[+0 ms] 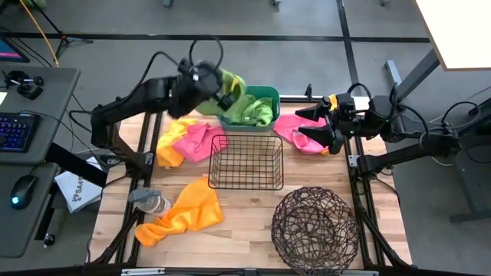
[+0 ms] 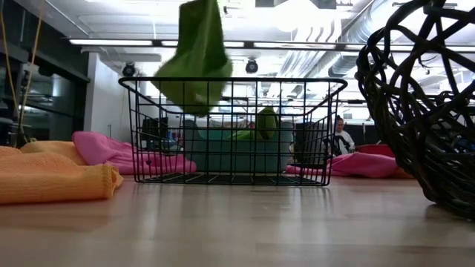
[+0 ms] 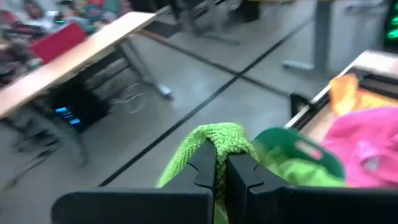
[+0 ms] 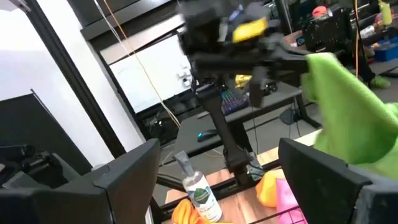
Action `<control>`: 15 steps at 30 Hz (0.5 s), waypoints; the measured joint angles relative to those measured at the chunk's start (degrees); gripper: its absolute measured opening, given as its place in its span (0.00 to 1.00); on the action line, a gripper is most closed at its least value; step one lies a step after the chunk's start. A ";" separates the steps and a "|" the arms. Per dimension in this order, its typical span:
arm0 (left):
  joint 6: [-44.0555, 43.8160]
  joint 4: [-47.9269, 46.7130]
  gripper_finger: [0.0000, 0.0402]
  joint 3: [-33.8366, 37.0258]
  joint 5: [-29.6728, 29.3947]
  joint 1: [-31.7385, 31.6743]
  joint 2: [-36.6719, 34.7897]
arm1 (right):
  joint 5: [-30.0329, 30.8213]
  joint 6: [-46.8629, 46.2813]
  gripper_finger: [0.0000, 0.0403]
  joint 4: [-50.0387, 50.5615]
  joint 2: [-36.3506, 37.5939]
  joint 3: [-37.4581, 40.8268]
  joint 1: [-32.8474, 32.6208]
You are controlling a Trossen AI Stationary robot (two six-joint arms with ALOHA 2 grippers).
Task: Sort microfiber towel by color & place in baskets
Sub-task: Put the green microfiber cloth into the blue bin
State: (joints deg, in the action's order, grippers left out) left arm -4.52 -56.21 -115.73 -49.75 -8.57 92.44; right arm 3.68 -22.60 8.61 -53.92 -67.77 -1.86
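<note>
My left gripper [image 1: 223,93] is shut on a green towel [image 1: 232,80] above the far left corner of the teal tub [image 1: 270,93], which holds more green towels [image 1: 251,111]. In the low view the held green towel [image 2: 194,59] hangs high, behind the black wire basket [image 2: 231,130]. My right gripper [image 1: 314,127] is open and points left over a pink towel [image 1: 295,132] right of the tub, touching nothing. The black wire basket [image 1: 246,162] stands mid-table, and the round brown wire basket [image 1: 315,227] stands near the right front. My left gripper pinches a bunched fold of the green towel [image 3: 219,138] between its two shut fingers [image 3: 203,167]. The fold bulges past the fingertips. The towel is lifted clear of the table and hangs slack below the fingers [image 2: 194,81].
Pink towels [image 1: 196,139] and an orange towel [image 1: 166,150] lie left of the black basket. Another orange towel [image 1: 186,214] lies near the front left, beside a plastic bottle [image 1: 150,202]. A desk with a keyboard stands left of the table.
</note>
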 joint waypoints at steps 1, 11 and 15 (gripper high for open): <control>1.81 3.13 0.00 1.14 3.87 -1.89 0.07 | 0.59 0.23 0.80 0.02 0.06 0.00 0.01; 16.33 39.14 0.00 20.73 26.97 -11.59 0.20 | 12.68 1.08 0.80 -0.35 0.78 0.00 0.01; 17.23 46.48 0.00 25.93 32.18 -16.08 0.13 | 17.02 0.10 0.80 -0.34 0.78 0.00 0.01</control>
State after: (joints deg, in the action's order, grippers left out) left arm 12.71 -9.72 -89.81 -17.58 -24.64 92.58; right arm 20.70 -22.50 8.27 -53.15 -67.77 -1.85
